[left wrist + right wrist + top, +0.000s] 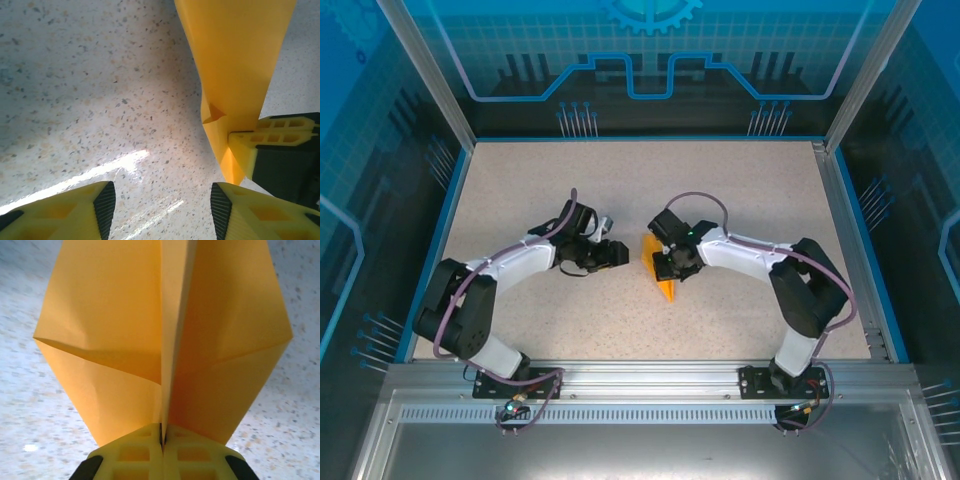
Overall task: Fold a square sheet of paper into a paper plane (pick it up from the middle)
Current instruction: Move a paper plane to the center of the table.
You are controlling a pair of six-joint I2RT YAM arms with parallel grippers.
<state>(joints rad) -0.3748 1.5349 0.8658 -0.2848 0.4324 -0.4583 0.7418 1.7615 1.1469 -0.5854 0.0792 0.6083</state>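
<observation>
Here the right gripper [162, 437] is clamped tight on the paper plane [125, 340], its two yellow fingers pressed together over the centre crease at the paper's near end. From that pinch the orange-yellow paper runs straight ahead of the fingers, with a flap spreading out to either side of the crease and a diagonal fold line across each. Seen from above, the right gripper [672, 262] holds the paper plane [666, 290] on edge above the speckled table [740, 190], a pointed end sticking out toward the arm bases; whether the paper touches the table I cannot tell. The left gripper [618, 253] sits just beside it, fingertips aimed at the paper but apart from it. Its own camera shows the left gripper [162, 200] with jaws parted and the tabletop showing between them. The paper plane [235, 60] stands ahead and off to its right finger's side, where the other gripper's fingers [272, 137] nip its lower edge.
</observation>
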